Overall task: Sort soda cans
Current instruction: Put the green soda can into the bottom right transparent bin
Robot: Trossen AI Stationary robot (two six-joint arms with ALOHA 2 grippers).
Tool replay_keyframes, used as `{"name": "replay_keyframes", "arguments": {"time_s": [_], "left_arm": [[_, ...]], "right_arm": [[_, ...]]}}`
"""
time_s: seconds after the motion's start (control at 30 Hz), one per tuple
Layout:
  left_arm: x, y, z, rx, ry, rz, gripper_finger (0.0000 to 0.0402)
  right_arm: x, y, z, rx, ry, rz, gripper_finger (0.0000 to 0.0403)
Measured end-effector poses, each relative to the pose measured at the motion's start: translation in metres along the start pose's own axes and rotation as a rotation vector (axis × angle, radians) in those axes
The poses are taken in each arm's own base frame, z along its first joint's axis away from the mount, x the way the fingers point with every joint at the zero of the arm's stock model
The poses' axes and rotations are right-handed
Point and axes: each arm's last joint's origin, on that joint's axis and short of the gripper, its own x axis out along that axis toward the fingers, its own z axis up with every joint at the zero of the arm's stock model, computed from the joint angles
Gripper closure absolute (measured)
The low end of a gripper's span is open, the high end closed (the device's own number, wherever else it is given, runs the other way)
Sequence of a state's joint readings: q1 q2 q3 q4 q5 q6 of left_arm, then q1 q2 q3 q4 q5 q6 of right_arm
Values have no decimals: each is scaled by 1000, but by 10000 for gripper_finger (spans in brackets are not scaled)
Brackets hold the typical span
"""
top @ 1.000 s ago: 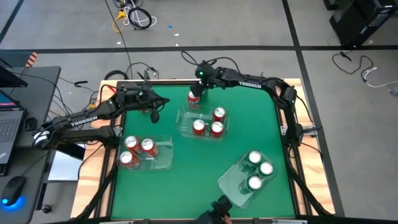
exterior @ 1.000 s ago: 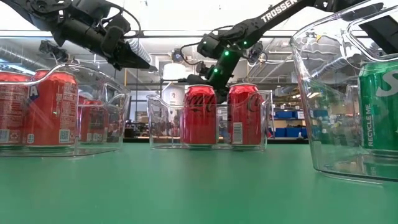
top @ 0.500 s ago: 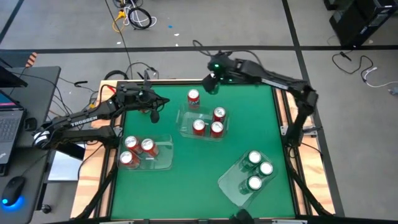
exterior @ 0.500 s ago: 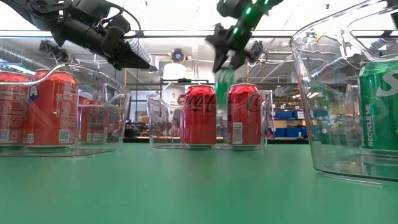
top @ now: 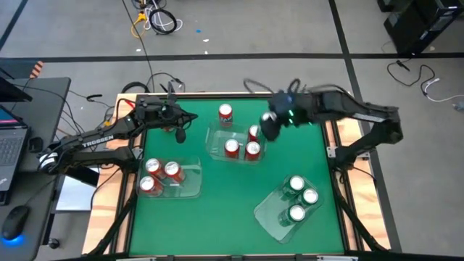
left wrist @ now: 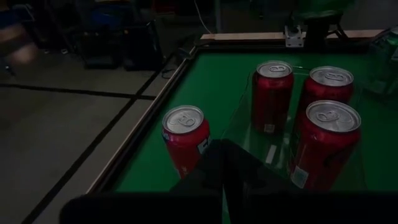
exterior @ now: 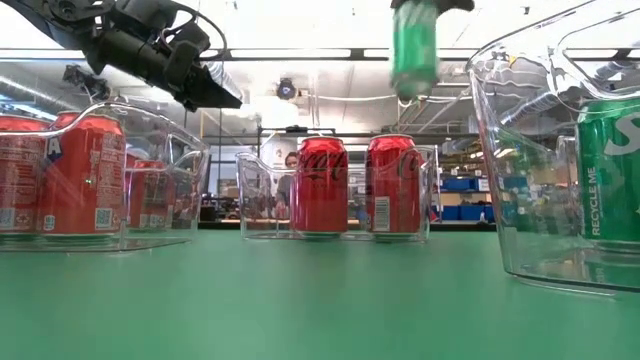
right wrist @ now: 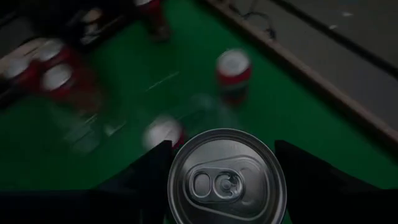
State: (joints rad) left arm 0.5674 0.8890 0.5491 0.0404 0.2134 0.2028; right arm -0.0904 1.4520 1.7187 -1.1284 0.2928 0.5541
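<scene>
Risk sits with the green can (exterior: 414,45) your right gripper (top: 270,125) has clamped and lifted above the middle bin (top: 217,148) of red cans (top: 251,150): loosen mid-air and it drops among them, while your left gripper (top: 179,132), fingers together, waits beside.

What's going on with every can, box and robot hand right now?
Green can: held in the air, upright, by the right end effector.
Two red cans: standing on the table, outside any bin.
Middle bin: three red cans.
Left bin: three red cans.
Right bin: three green cans.
Left end effector: shut, empty, above the table.
</scene>
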Motion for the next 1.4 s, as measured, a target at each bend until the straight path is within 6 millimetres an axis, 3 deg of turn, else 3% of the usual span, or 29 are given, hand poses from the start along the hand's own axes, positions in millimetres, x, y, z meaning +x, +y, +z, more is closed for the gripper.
{"name": "replay_keyframes", "arguments": {"time_s": [0.23,0.7,0.97,1.4], "left_arm": [[0,0,0,1,-2,1,398],[0,0,1,2,-12,3,398],[0,0,2,3,-17,4,398],[0,0,2,3,-17,4,398]], "right_arm": [[-30,46,-49,-19,63,39,167],[-23,136,-156,13,235,-22,167],[-6,157,-202,-4,245,-172,167],[31,170,-225,-56,224,-316,167]]}}
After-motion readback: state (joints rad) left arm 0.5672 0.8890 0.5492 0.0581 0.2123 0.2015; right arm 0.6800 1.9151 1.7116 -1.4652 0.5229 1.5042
